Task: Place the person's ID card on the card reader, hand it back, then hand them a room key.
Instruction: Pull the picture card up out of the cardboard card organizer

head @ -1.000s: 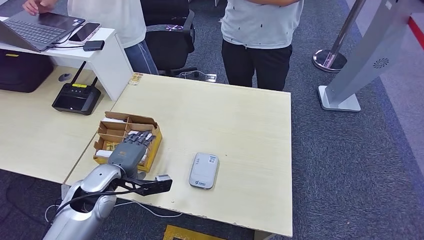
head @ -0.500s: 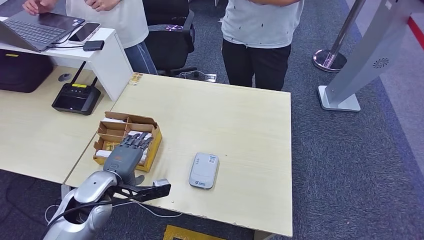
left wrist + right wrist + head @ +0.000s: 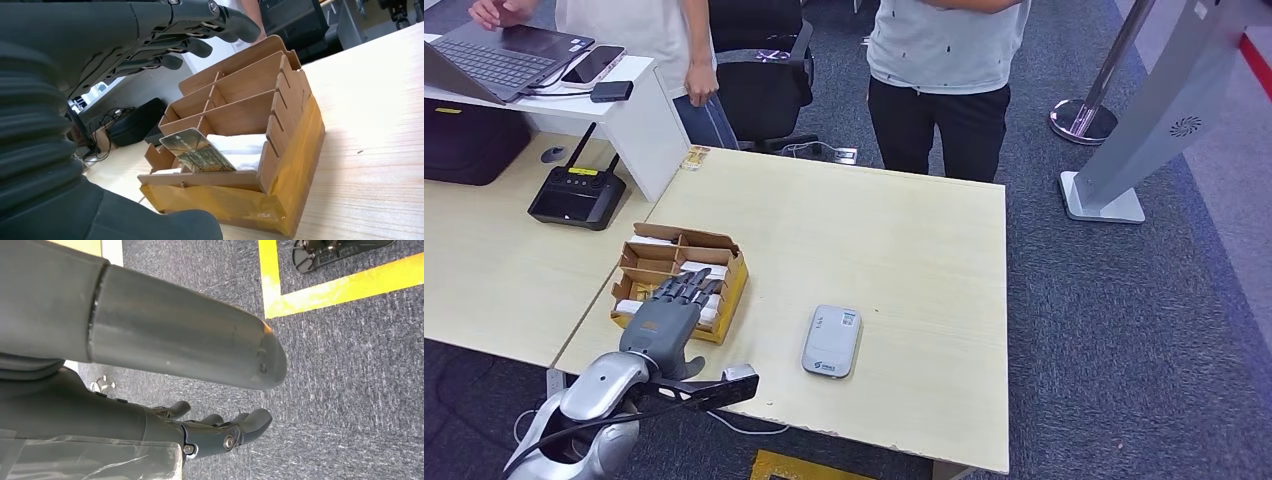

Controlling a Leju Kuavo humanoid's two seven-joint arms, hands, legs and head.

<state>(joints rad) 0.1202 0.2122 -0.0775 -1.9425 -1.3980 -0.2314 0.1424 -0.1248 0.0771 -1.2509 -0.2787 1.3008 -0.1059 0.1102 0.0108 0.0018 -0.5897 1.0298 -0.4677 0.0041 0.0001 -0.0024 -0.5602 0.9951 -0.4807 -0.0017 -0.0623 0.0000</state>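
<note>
Room key card (image 3: 197,150) leans tilted in the wooden box (image 3: 295,165) just beneath the left hand (image 3: 664,315), whose fingers are spread, holding nothing. It looks thin, stiff, light and slick, so the raised edge is probably the best place to pinch it.

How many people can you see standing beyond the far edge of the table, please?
2: one person behind the table's far edge, another person further left by the laptop. Others may be out of frame.

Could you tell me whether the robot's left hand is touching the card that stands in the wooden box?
Apart. The left wrist view shows the left hand with its fingers spread above the wooden box, open air between them and the card.
</note>
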